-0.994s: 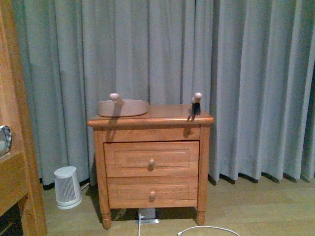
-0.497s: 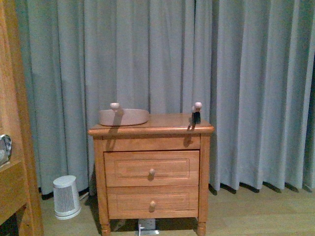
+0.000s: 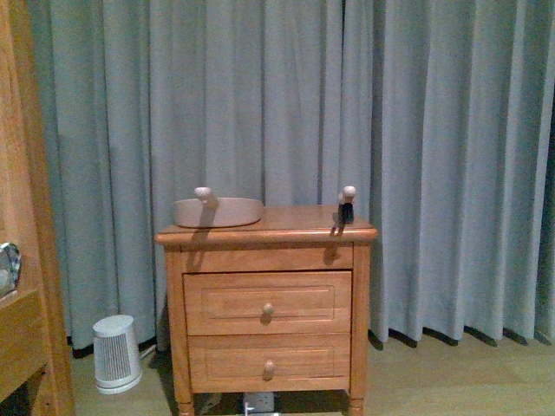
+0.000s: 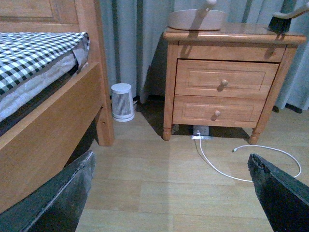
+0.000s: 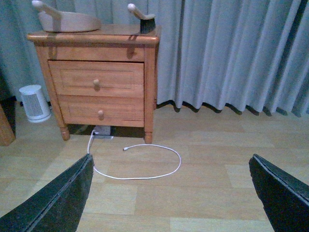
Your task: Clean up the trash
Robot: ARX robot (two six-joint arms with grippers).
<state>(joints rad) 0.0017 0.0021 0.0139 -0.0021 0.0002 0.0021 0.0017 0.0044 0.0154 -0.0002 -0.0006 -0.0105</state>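
Trash: no paper ball shows in any view, on or around the nightstand (image 3: pixel 260 299). The nightstand sits lower in the front view than a second ago, so I judge the camera is rising and the search unfinished. Left gripper (image 4: pixel 170 157) and right gripper (image 5: pixel 170 157) are both spread wide, empty.

Wooden counter (image 3: pixel 290 225), two drawers, backed against the curtain. On top: dustpan (image 3: pixel 217 212) at left, handle angled up; brush (image 3: pixel 346 208) at right front corner, bristles down, handle tilted. Well apart, bare wood between. Wood floor (image 5: pixel 217 159) below: white heater (image 3: pixel 116 354) just left of counter, power strip (image 5: pixel 103 131) under it, white cable (image 5: pixel 145 170) looped in front.
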